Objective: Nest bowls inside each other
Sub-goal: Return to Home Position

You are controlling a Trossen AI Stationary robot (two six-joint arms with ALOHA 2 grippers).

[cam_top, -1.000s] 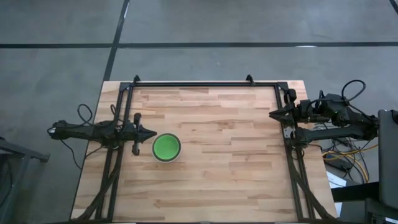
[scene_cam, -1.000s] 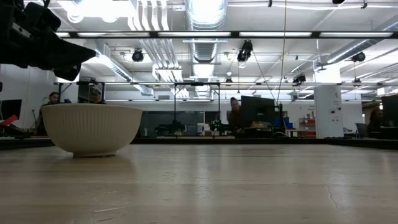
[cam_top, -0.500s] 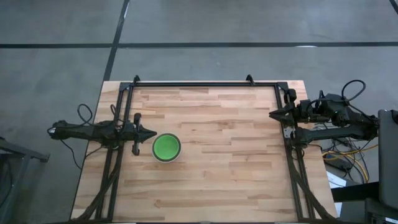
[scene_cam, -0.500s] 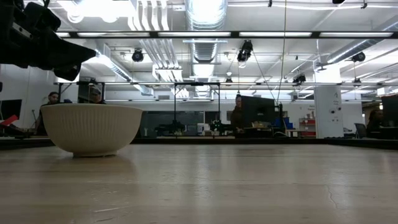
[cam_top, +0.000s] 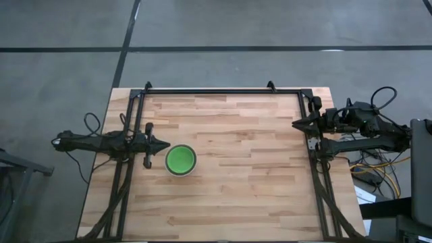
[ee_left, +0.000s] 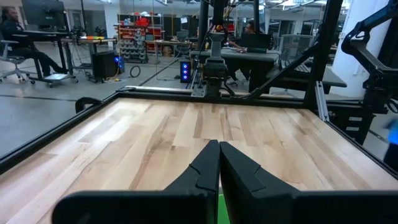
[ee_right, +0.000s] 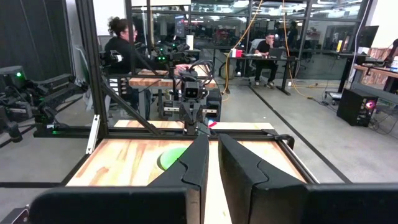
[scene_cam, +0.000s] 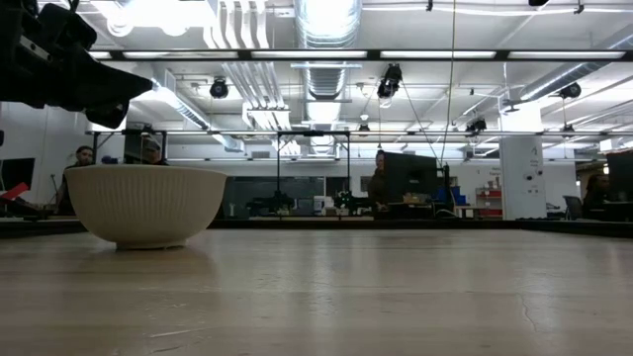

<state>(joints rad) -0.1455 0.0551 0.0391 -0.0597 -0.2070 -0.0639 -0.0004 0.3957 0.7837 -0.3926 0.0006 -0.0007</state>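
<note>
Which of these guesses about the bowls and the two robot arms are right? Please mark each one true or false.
1. All the bowls in view sit in one stack of bowls on the table, with a green bowl on top. True.
2. The left gripper is holding a bowl. False: it is shut on nothing, raised beside the stack.
3. The outermost bowl is a pale bowl with ribbed sides. True.
4. The right gripper hangs over the stack. False: it waits at the table's right edge, well away from the stack.
5. A red bowl lies loose on the table. False: no bowl lies apart from the stack.
</note>
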